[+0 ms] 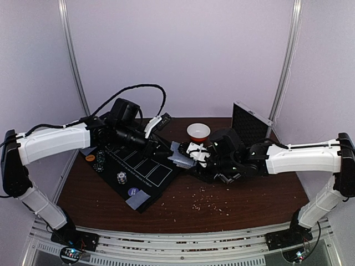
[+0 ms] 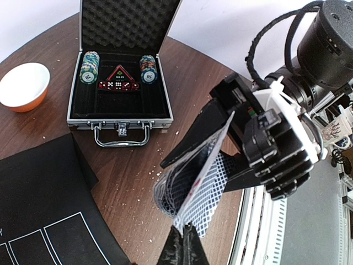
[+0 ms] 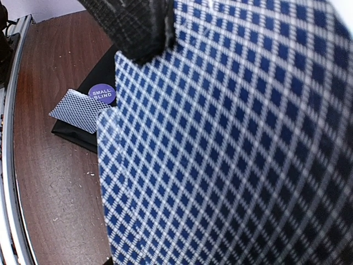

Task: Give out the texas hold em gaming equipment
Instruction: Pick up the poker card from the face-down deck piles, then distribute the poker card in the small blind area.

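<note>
My right gripper (image 1: pixel 192 154) is shut on a fanned bundle of blue-diamond-backed playing cards (image 2: pixel 190 185) above the table's middle. My left gripper (image 2: pixel 187 231) is pinched shut on the lower edge of one card of that bundle. In the right wrist view the card backs (image 3: pixel 231 149) fill the frame and hide my own fingers. The left gripper's dark fingertip (image 3: pixel 138 27) shows at the top. On the black mat (image 1: pixel 150 172) lie an orange disc (image 1: pixel 90 158), chip stacks (image 1: pixel 99 165), a purple "small blind" disc (image 3: pixel 102 93) and cards in two places.
The open silver case (image 2: pixel 118 118) stands behind the grippers, with two chip stacks (image 2: pixel 89 67) and red dice inside. The white bowl with orange rim (image 2: pixel 22 83) sits left of it. Crumbs are scattered over the brown table (image 1: pixel 222 202).
</note>
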Robot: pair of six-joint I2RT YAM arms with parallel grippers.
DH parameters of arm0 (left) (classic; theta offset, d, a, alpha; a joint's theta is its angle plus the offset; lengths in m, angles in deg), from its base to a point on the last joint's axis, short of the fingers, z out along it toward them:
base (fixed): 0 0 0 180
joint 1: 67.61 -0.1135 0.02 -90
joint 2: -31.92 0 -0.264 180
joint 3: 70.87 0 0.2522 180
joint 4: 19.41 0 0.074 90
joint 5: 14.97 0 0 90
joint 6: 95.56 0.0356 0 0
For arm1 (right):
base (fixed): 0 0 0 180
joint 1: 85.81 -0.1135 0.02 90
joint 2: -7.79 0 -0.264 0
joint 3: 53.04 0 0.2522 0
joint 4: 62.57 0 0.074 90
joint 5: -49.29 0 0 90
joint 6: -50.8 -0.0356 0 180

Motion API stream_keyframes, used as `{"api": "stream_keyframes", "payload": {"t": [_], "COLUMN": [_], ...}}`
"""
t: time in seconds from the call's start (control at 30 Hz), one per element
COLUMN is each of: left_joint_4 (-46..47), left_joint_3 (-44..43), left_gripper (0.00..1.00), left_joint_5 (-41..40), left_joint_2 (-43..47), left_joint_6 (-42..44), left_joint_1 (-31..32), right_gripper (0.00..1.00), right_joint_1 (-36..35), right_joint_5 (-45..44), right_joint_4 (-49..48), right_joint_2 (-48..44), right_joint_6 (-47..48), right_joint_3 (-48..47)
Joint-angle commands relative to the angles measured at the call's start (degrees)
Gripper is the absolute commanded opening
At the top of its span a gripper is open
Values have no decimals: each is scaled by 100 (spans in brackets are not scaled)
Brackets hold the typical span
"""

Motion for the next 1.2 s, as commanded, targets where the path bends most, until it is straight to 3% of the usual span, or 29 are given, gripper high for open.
{"api": "stream_keyframes", "payload": {"t": [0.0,0.37,0.57,0.8,0.97,1.17], "left_joint_4": [305,1235,1997,2579,2902,3130], "left_joint_3": [70,588,1323,3371,4897,5757], "left_gripper": [0,0,0,0,0,0], "left_joint_5": [233,-86,-928,-2931,-3127,-3382], "left_joint_2": [300,918,1677,3052,3663,3868], "left_joint_6": [-99,-1273,-2681,-5169,-7086,-8218], "left_joint_1": [-67,-266,-544,-588,-556,-105], "right_gripper": [40,40,39,39,39,38], "right_joint_1": [40,147,200,201,184,156], "right_joint_5": [-59,-297,-508,-601,-446,-382], "right_joint_4": [-145,-233,-242,4,125,148], "right_joint_2": [-209,-202,-172,-119,-269,-373], "right_joint_6": [-69,-267,-417,-465,-454,-472], "right_joint_3": [59,54,50,-54,-7,96]}}
